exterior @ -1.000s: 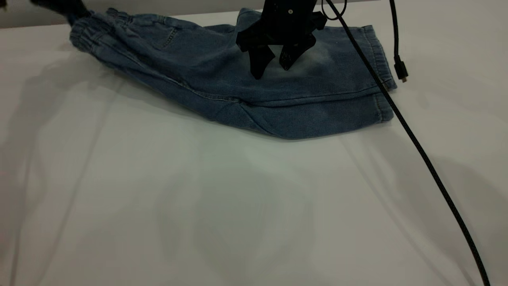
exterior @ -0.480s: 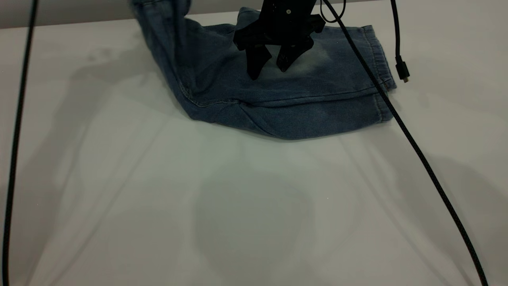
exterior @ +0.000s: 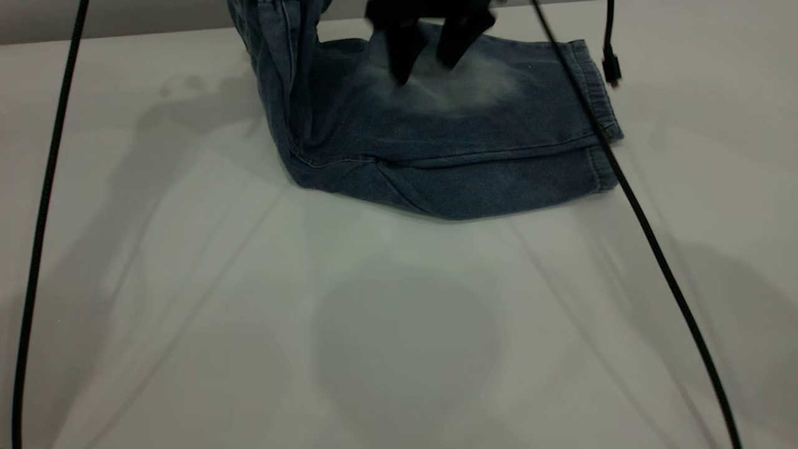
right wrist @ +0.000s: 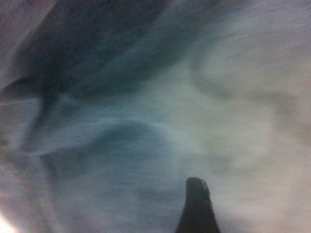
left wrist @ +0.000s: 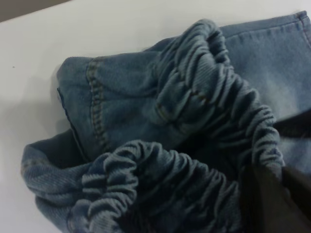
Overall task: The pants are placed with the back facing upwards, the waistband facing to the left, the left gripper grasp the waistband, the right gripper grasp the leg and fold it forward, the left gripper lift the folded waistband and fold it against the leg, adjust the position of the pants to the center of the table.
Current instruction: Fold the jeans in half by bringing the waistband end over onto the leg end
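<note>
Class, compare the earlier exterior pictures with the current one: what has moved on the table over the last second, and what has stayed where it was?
The waistband end of the pants has been lifted off the table and swung rightward, now standing up past the picture's top. The right gripper, open, has risen above the pale patch on the leg. The leg hems and the near folded edge stayed put.

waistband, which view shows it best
The left wrist view: the ruched waistband fills the picture, its gathers sharp. The exterior view shows only a lifted strip of it cut off by the top edge. The right wrist view shows only faded denim, no waistband.
</note>
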